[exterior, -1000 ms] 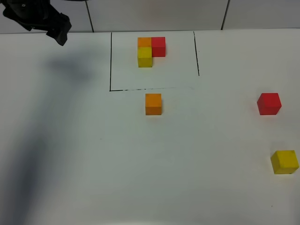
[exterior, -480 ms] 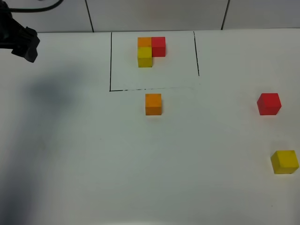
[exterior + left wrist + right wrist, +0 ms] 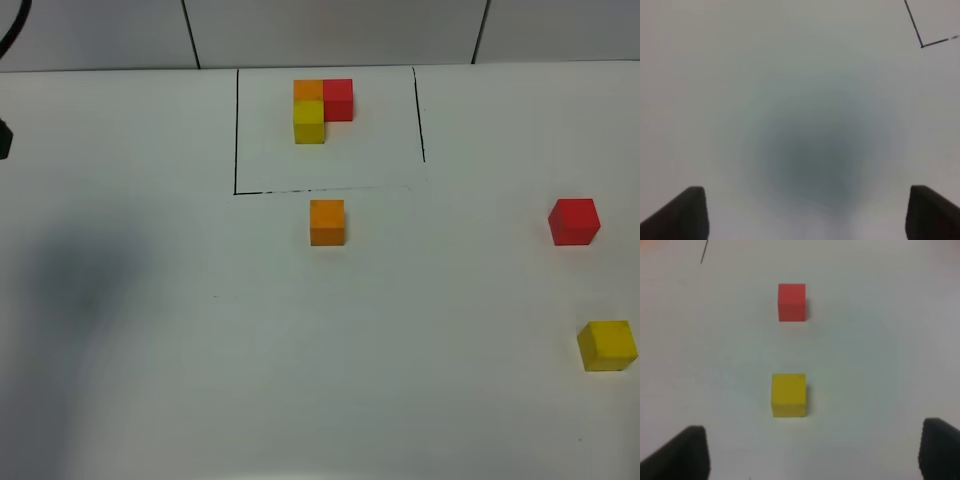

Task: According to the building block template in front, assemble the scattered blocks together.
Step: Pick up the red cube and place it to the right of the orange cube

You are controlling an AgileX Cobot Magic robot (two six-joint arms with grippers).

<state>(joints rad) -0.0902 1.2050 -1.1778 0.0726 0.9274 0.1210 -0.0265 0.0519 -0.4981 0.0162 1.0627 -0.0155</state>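
On my high camera the building block template [image 3: 322,108] sits at the far middle of the white table [image 3: 200,350], an L of joined cubes with orange at the corner, red beside it and yellow nearer me, inside a frame of thin black lines [image 3: 236,130]. The loose orange cube [image 3: 327,221] stands just outside the near line of that frame. The red cube [image 3: 574,221] and the yellow cube [image 3: 607,345] lie well apart from it at the right side, the yellow one nearer me. My left gripper [image 3: 802,214] hangs over bare table and its own shadow [image 3: 820,150], fingers spread wide and holding nothing. My right gripper [image 3: 815,452] is also spread wide and empty, looking at the yellow and red cubes ahead of it.
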